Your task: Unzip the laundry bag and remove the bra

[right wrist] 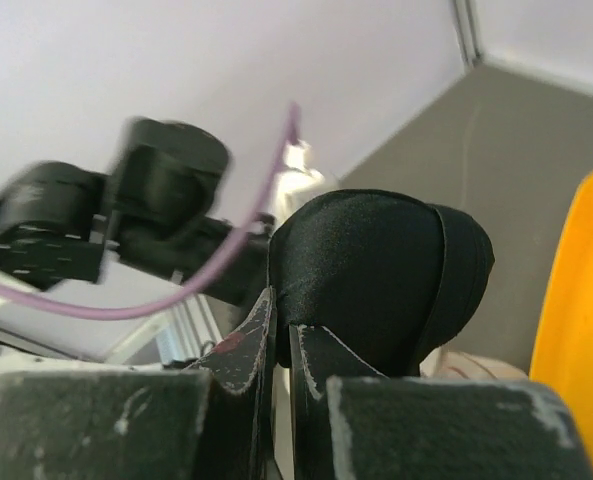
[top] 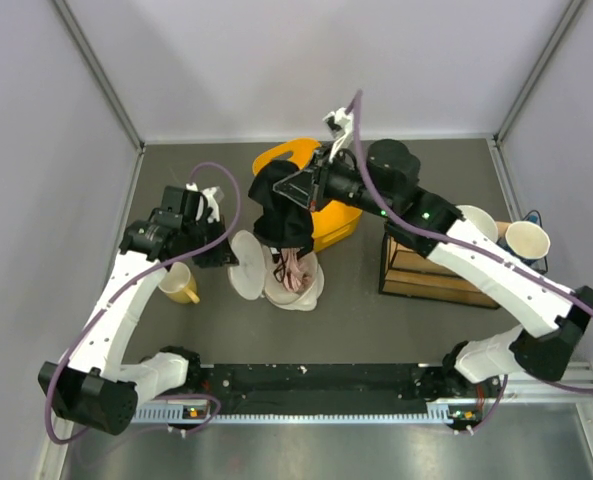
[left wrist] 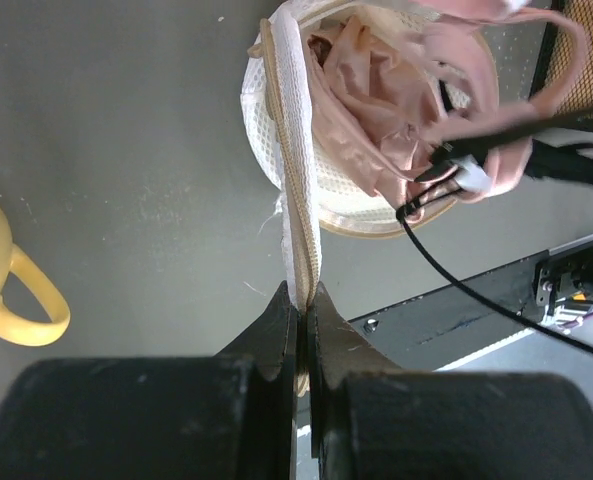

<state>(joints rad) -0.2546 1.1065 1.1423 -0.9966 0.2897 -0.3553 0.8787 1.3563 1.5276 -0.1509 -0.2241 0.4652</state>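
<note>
The white mesh laundry bag (top: 276, 282) lies open on the table, its tan zip rim (left wrist: 298, 200) running toward my left gripper (left wrist: 302, 300), which is shut on that rim at the bag's left side (top: 226, 255). My right gripper (top: 314, 188) is shut on a black bra (top: 279, 208) and holds it in the air above the bag; the black cup (right wrist: 376, 270) fills the right wrist view above the fingertips (right wrist: 281, 318). Pink fabric and straps (left wrist: 396, 100) sit in the bag's mouth, and pink straps (top: 296, 265) hang from the lifted bundle into it.
A yellow tub (top: 326, 215) stands just behind the bag, partly hidden by the bra. A yellow mug (top: 179, 283) sits left of the bag under the left arm. A wooden crate (top: 426, 268) and white cups (top: 526, 240) stand at the right.
</note>
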